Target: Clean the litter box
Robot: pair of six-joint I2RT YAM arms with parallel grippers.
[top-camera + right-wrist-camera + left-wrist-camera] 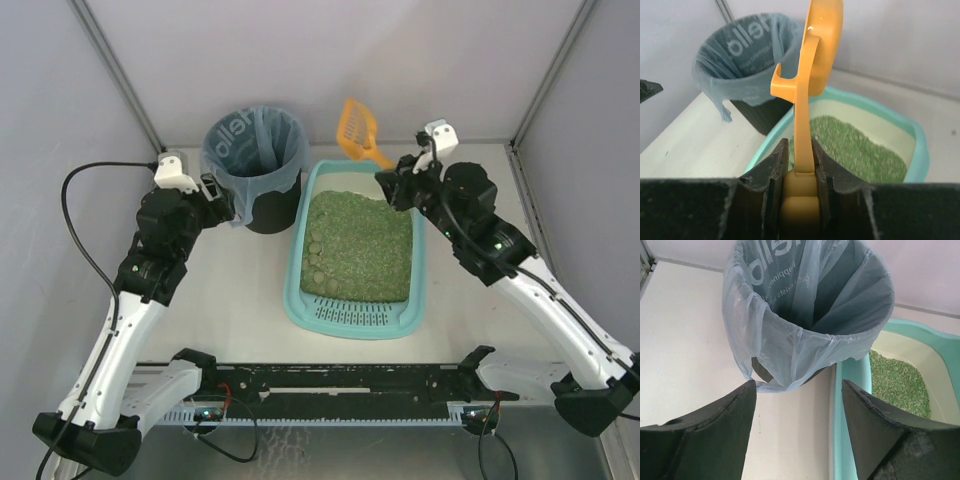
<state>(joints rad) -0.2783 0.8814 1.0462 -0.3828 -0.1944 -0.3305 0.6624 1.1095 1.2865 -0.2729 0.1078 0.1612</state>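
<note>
The light-teal litter box (298,290) lies mid-table with green litter (360,245) and a slotted grille at its near end; several round clumps sit along the litter's left side (314,255). My right gripper (392,185) is shut on the handle of the orange scoop (357,128), held above the box's far right corner; the scoop (812,60) rises from the fingers (776,165) in the right wrist view. My left gripper (222,198) is open and empty beside the black bin with the blue bag (255,150), the bin (810,305) just ahead of it.
Grey walls close in the table at the back and sides. The black rail with the arm bases (340,380) runs along the near edge. A black cable (75,210) loops at the left. The litter box rim (850,405) lies right of my left fingers.
</note>
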